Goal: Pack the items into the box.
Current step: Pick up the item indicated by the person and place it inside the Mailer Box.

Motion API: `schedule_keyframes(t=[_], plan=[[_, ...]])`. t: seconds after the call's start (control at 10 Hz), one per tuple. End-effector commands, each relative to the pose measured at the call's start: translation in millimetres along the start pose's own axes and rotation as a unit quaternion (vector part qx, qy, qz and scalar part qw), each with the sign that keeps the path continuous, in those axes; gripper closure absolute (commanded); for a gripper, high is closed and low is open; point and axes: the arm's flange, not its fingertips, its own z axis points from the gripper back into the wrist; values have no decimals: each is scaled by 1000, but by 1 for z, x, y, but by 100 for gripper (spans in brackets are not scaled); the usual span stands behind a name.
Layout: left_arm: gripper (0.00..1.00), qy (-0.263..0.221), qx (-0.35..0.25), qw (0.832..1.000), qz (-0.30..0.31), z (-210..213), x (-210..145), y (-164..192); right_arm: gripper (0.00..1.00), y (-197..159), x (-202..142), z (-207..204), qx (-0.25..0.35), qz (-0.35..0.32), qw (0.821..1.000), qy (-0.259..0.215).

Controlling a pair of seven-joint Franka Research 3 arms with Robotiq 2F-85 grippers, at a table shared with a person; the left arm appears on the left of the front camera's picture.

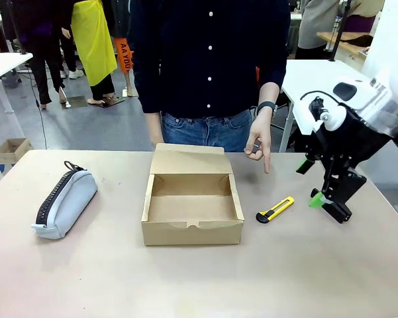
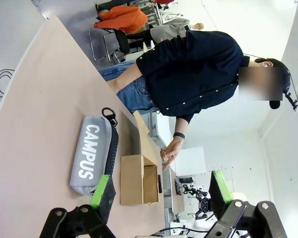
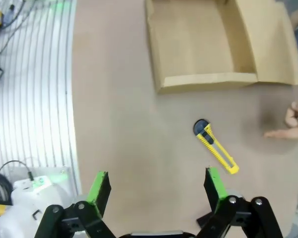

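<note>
The pale grey-blue zip pouch (image 1: 66,202) (image 2: 91,153), printed CAMPUS, lies on the table to the left of the box. The brown cardboard box (image 1: 192,233) (image 2: 131,178) (image 3: 208,82) sits mid-table with its lid flap open and nothing inside. A yellow and black utility knife (image 1: 275,209) (image 3: 216,147) lies just right of the box; the black stapler is out of view. My right gripper (image 1: 310,183) (image 3: 156,191) hangs open above the table, right of the knife. My left gripper (image 2: 159,191) is open, well away from the pouch.
A person stands at the far side behind the box. One hand (image 1: 259,142) (image 3: 295,124) points down at the table beside the knife. Bare tabletop (image 1: 185,278) stretches in front of the box.
</note>
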Motion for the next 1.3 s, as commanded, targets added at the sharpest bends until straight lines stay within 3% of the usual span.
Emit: schedule_keyframes(t=[0.0, 0.2, 0.3, 0.5, 0.8, 1.2], plan=[[0, -8, -13, 1000, -11, -2, -2, -1, 0, -3, 3, 8, 23, -20, 999, 12], [0, -8, -13, 1000, -11, -2, -2, -1, 0, 1, -2, -2, 14, -11, 1000, 5], [0, -8, -13, 1000, -11, -2, -2, -1, 0, -7, 6, -10, 22, 68, 996, 50], [0, -8, -13, 1000, -11, -2, -2, -1, 0, -44, 10, -31, 44, 185, 978, 80], [0, -8, -13, 1000, -11, -2, -2, -1, 0, -79, -7, -77, 50, 218, 969, 108], [0, -8, -13, 1000, -11, -2, -2, -1, 0, -80, -27, -129, 39, 211, 968, 128]])
